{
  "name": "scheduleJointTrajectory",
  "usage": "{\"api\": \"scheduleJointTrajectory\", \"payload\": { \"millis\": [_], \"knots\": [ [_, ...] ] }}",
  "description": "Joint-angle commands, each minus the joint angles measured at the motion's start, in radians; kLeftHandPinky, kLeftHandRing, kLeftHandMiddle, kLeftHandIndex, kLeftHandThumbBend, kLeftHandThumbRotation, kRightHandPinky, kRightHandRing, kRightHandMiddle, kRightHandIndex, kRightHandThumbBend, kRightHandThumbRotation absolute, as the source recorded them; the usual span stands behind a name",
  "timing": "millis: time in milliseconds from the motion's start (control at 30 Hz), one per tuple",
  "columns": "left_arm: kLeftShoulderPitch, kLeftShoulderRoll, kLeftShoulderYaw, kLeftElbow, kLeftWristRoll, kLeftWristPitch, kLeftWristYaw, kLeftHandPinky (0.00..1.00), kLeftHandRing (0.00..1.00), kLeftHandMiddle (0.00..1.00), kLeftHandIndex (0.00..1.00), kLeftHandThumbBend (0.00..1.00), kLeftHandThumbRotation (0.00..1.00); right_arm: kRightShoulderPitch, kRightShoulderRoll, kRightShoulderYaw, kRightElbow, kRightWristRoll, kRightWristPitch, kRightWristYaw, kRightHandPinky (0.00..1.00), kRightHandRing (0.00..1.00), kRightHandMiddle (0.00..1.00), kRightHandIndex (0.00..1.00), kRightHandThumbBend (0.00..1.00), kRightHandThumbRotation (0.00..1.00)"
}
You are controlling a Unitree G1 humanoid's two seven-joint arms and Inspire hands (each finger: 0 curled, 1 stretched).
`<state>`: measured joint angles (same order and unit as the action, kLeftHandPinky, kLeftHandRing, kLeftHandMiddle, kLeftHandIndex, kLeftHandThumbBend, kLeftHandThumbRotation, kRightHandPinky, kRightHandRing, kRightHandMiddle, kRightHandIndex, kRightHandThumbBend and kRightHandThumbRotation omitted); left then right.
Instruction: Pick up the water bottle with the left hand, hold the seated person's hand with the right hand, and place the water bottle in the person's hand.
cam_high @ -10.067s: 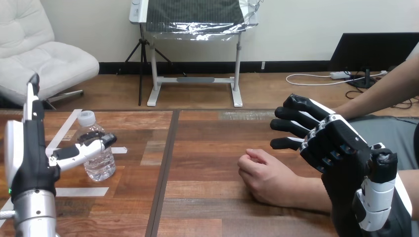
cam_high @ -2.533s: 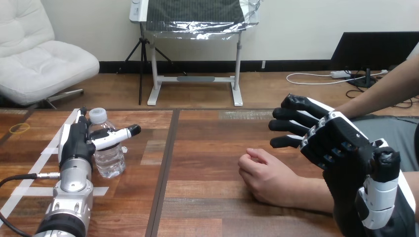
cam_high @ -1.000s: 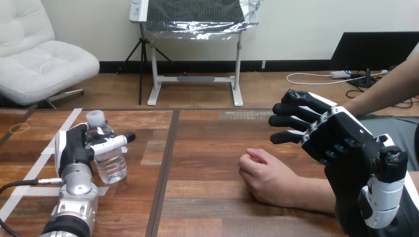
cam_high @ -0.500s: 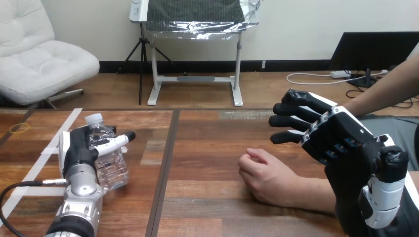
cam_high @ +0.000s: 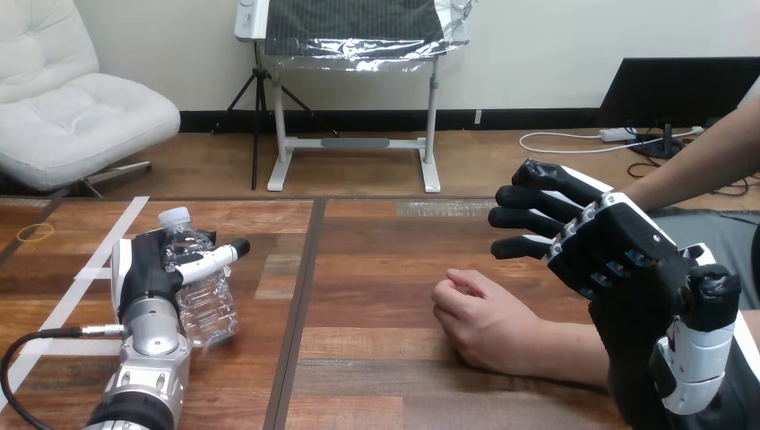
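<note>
A clear water bottle (cam_high: 202, 296) with a white cap leans left at the table's left side. My left hand (cam_high: 148, 273) is shut on it, thumb across its front and fingers behind it. The person's hand (cam_high: 479, 318) lies loosely curled, knuckles up, on the table right of centre, its forearm running to the right edge. My right hand (cam_high: 596, 246) hovers open above and behind that wrist, fingers pointing left, apart from the person's hand.
White tape strips (cam_high: 94, 260) mark the wooden table (cam_high: 376, 269) around the bottle's spot. A yellow rubber band (cam_high: 34, 233) lies near the far left edge. A dark seam (cam_high: 300, 305) runs down the table between the bottle and the person's hand.
My left hand has closed round the bottle, tilted it to the left and drawn it slightly nearer and to the right. My right hand and the person's hand have stayed put.
</note>
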<state>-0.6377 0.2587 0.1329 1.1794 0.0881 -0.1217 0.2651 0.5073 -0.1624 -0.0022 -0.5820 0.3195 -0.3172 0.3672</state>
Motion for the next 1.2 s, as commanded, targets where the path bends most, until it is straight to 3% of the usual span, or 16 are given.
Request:
{"api": "scheduleJointTrajectory", "payload": {
  "millis": [0,300,700,1167],
  "knots": [
    [-0.050,0.010,-0.011,-0.031,0.009,-0.047,0.009,0.30,0.35,0.42,0.43,0.70,0.00,-0.033,0.000,-0.002,-0.022,0.009,-0.012,-0.004,0.66,0.75,0.77,0.78,0.86,1.00],
    [-0.044,0.009,-0.010,-0.042,0.009,-0.053,0.021,0.31,0.36,0.42,0.44,0.71,0.00,-0.033,0.002,0.000,-0.019,0.003,-0.011,-0.006,0.66,0.75,0.77,0.78,0.85,1.00],
    [-0.011,0.008,-0.014,-0.088,0.013,-0.133,0.028,0.30,0.35,0.41,0.43,0.72,0.00,-0.043,0.003,0.000,0.003,0.013,-0.012,0.001,0.66,0.75,0.76,0.78,0.83,1.00],
    [0.080,-0.018,-0.002,-0.292,-0.004,-0.244,0.030,0.29,0.35,0.41,0.43,0.70,0.00,-0.080,-0.010,-0.024,0.048,0.010,-0.004,0.004,0.67,0.75,0.76,0.78,0.81,1.00]
  ]
}}
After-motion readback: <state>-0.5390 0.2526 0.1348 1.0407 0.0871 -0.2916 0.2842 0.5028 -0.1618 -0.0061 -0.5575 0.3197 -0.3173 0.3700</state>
